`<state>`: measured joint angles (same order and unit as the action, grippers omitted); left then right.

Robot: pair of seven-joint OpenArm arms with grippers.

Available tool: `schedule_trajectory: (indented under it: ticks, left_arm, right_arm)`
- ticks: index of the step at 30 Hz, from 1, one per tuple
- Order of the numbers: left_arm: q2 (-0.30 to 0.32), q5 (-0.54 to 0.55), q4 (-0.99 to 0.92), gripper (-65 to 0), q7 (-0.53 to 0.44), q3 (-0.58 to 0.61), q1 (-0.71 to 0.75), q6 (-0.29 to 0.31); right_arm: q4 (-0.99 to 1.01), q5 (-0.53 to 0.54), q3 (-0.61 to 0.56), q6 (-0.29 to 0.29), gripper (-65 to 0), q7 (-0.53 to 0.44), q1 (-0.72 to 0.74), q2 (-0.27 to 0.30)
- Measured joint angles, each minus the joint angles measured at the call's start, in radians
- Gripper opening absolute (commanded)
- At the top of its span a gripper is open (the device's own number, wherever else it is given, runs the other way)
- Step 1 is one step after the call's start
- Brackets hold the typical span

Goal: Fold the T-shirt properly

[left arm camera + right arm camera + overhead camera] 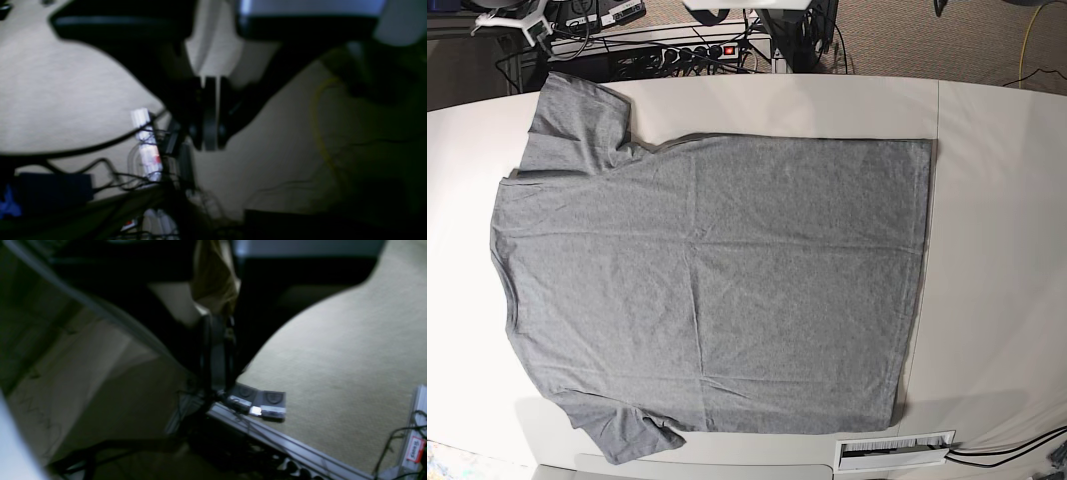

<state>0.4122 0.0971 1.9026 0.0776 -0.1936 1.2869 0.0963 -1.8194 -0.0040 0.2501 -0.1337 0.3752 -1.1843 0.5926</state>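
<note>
The plain heather-grey cotton T-shirt (pixel 707 290) lies spread flat across the white table (pixel 997 250), neckline at nine o'clock, hem at three, ready for folding. The left gripper (pixel 210 140) and right gripper (pixel 217 380) hang off-table, jaws pressed together, empty.

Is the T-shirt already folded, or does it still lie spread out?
Spread out. The T-shirt lies flat on the table, both sleeves out, no fold made.
</note>
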Motion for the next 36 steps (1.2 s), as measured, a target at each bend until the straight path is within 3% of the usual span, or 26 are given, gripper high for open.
schedule_trajectory:
  ticks: [4, 7, 11, 18, 19, 21, 26, 32, 36]
  left_arm:
    - [0.004, 0.0, 0.131, -65.0, 0.013, -0.057, 0.0, 0.007]
    - [0.041, -0.005, 0.229, -65.0, 0.085, -0.089, 0.0, 0.018]
    - [0.09, -0.095, 0.352, -65.0, 0.153, -0.093, 0.004, 0.026]
    - [0.146, -0.17, 0.44, -65.0, 0.15, -0.094, 0.005, 0.029]
    - [0.155, -0.179, 0.439, -65.0, 0.143, -0.094, -0.002, 0.057]
    - [0.172, -0.178, 0.438, -65.0, 0.121, -0.09, -0.064, 0.137]
    - [0.187, -0.181, 0.439, -65.0, 0.078, -0.092, -0.203, 0.238]
    - [0.235, -0.182, 0.417, -65.0, 0.036, -0.089, -0.323, 0.241]
    - [0.281, -0.208, 0.346, -65.0, 0.031, -0.083, -0.394, 0.24]
  right_arm:
    - [-0.098, -0.053, 0.03, -0.001, -65.0, 0.026, -0.027, 0.026]
    - [-0.164, -0.08, 0.034, -0.003, -65.0, 0.064, -0.032, 0.031]
    - [-0.245, -0.104, 0.035, -0.008, -65.0, 0.085, -0.033, 0.031]
    - [-0.399, -0.206, 0.035, -0.008, -65.0, 0.144, -0.032, 0.031]
    - [-0.42, -0.209, 0.035, -0.008, -65.0, 0.146, -0.028, 0.031]
    - [-0.448, -0.209, 0.035, -0.029, -65.0, 0.161, -0.001, 0.031]
    - [-0.46, -0.23, 0.036, -0.133, -65.0, 0.22, 0.097, 0.031]
    - [-0.46, -0.228, 0.036, -0.13, -65.0, 0.291, 0.157, 0.031]
    - [-0.46, -0.23, 0.036, -0.21, -65.0, 0.283, 0.159, 0.029]
